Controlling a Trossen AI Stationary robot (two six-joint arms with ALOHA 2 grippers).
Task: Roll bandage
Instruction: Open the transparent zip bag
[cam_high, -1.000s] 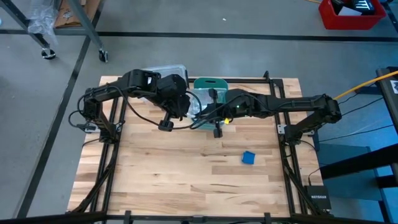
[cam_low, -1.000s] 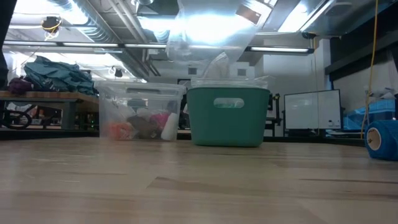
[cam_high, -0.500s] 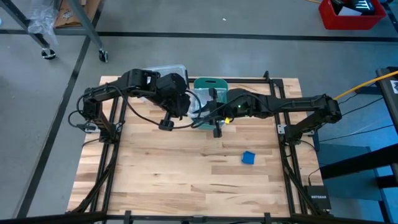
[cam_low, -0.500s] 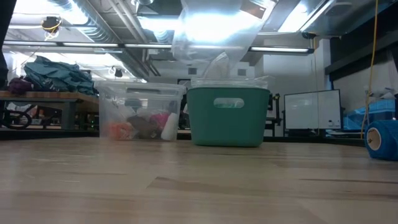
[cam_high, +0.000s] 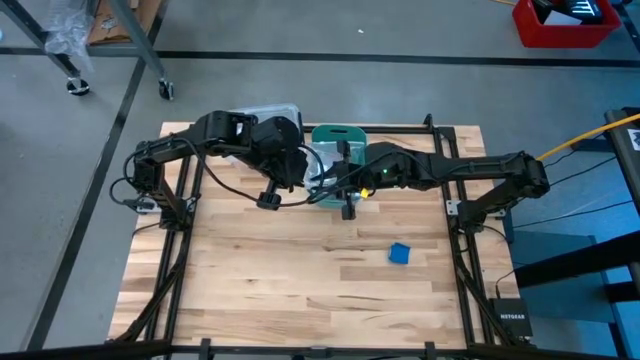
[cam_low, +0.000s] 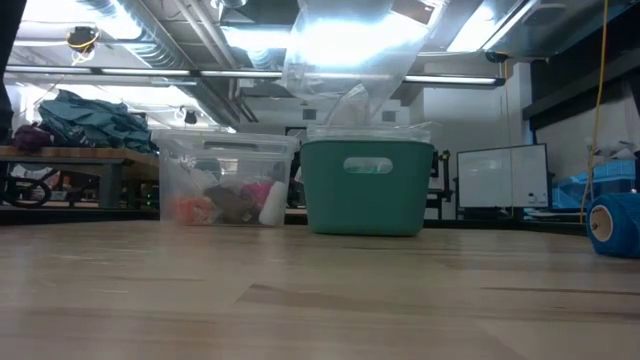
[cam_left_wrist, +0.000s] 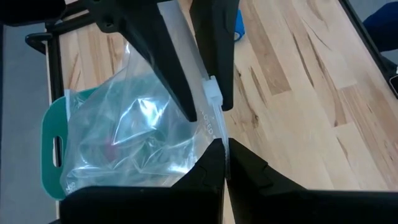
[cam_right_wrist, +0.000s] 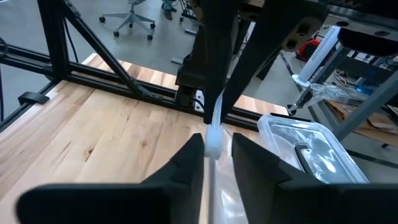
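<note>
High, low and both wrist views, one moment. You see the bandage (cam_high: 399, 253) already as a small blue roll, lying alone on the bare tabletop (cam_high: 250, 290), right of centre and toward the near edge; in the low view it stands at the far right of the wood (cam_low: 614, 226).

Both grippers work away from it, side by side above the middle of the far edge, over the teal basket (cam_high: 335, 135). The left gripper (cam_left_wrist: 225, 158) is clenched on the top seam of a clear plastic bag (cam_left_wrist: 134, 134). The right gripper (cam_right_wrist: 216, 149) meets it head-on along that seam, its fingers (cam_right_wrist: 189, 163) close either side of the white slider (cam_right_wrist: 212, 140); whether they pinch it you cannot tell.

The relation to mind: from both grippers the roll lies toward the near edge and to the right, well apart. The right arm is the nearer, so judge that reach as its own. The roll is too compact to show a long axis from above.
</note>
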